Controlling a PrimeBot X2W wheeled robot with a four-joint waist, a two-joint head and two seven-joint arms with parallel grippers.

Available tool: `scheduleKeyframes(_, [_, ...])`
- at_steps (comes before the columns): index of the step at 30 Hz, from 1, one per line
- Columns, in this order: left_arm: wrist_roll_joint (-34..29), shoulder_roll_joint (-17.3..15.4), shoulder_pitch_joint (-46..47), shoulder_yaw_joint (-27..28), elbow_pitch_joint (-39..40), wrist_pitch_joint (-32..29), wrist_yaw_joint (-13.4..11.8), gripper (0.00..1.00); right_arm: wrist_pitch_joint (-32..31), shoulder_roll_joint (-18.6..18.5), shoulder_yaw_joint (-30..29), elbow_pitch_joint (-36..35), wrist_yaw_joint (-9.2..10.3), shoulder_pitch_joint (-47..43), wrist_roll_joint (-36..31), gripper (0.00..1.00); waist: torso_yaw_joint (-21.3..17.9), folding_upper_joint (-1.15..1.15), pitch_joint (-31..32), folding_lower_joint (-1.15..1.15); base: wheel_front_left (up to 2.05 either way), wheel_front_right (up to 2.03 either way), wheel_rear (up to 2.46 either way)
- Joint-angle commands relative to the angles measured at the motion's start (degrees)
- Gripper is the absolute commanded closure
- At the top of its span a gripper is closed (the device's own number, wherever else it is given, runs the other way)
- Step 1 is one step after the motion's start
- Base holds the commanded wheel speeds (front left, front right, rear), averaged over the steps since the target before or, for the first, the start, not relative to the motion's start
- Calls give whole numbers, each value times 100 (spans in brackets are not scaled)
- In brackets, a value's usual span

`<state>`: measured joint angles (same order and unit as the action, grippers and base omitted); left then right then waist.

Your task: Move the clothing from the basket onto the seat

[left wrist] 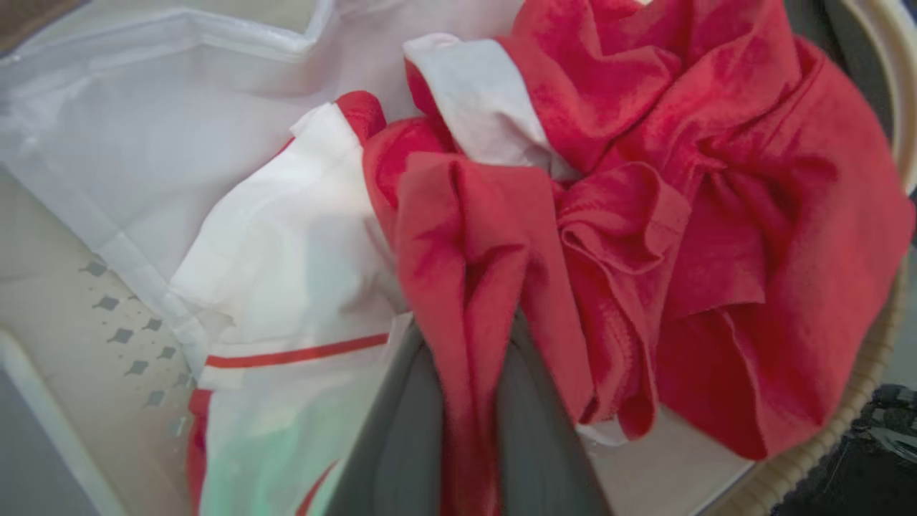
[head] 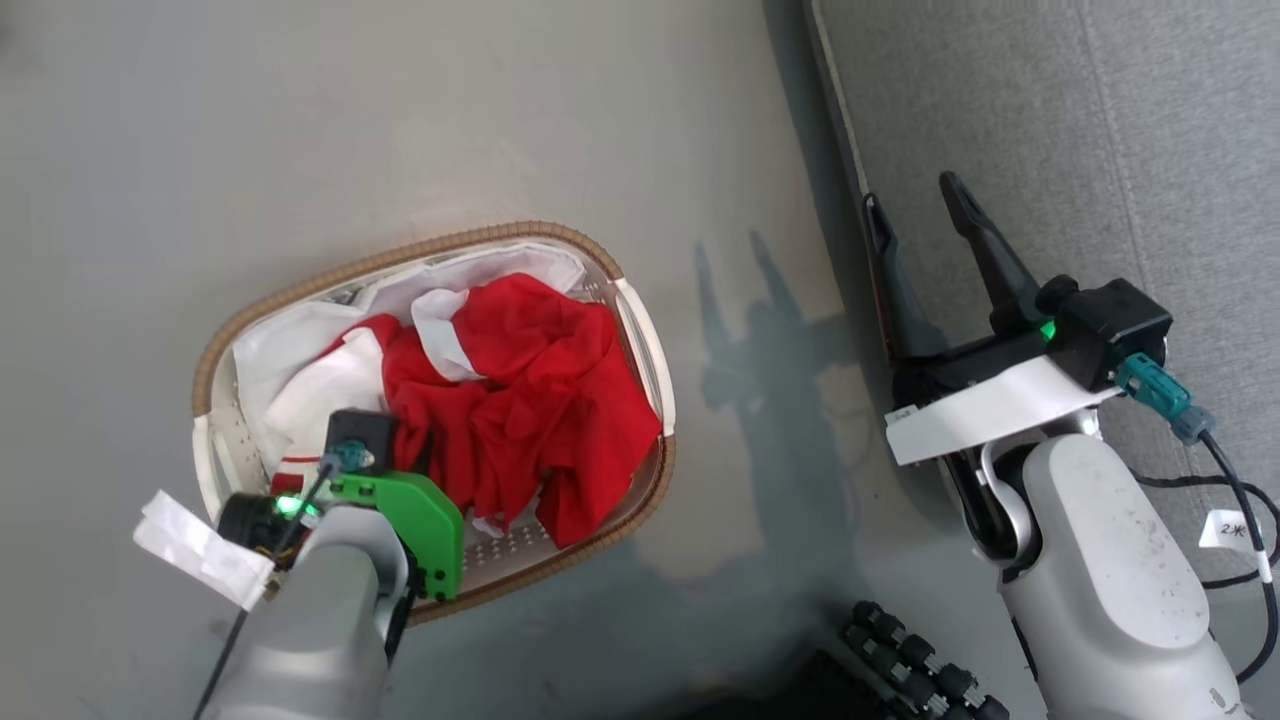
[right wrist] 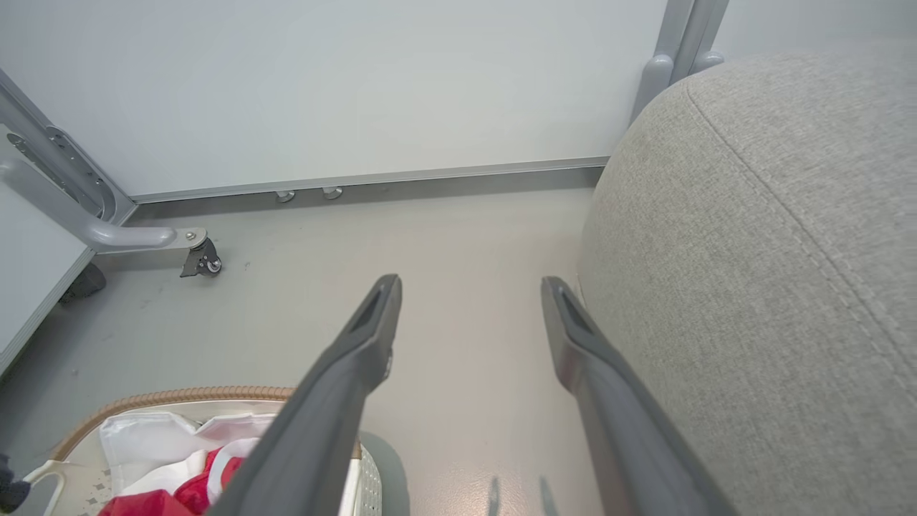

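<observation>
The clothing (head: 530, 400), a crumpled bright red garment with white cuffs, lies in the oval basket (head: 420, 250) on the floor. My left gripper (left wrist: 469, 337) reaches down into the basket and is shut on a fold of the red clothing (left wrist: 716, 215), which is pinched between its two grey fingers. In the head view its fingertips are hidden under the green wrist mount. My right gripper (head: 912, 197) hangs open and empty at the seat's left edge. In the right wrist view that gripper (right wrist: 471, 285) has the seat (right wrist: 774, 251) on its right and the basket (right wrist: 179, 394) at the lower left.
The white cloth liner (head: 290, 350) is bunched along the basket's left side. A wall panel and a metal frame on a caster (right wrist: 204, 261) stand beyond the basket. My base's dark rollers (head: 920, 670) sit near the seat's corner. A cable (head: 1230, 480) hangs off my right wrist.
</observation>
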<state>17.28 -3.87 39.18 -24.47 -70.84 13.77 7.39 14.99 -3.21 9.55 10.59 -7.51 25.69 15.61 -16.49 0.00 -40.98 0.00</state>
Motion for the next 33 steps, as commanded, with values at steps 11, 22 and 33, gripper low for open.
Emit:
scheduleKeyframes(11, [770, 88, -935, -415, 1076, 142, 17, 100, 28, -89, -254, 295, 4, -665, -54, 0, 503, 0, 1814, 0, 0, 0, 0])
scheduleKeyframes(22, [817, 91, -1814, -281, 2636, 139, 17, 100, 29, -182, -414, 515, 4, -1425, -137, 0, 883, 0, 3042, 0, 0, 0, 0])
scheduleKeyframes(33, [841, 92, -2036, -202, 4164, 139, 18, 100, 28, -159, -433, 615, 4, -1986, -168, 0, 1081, 0, 3823, 0, 0, 0, 0])
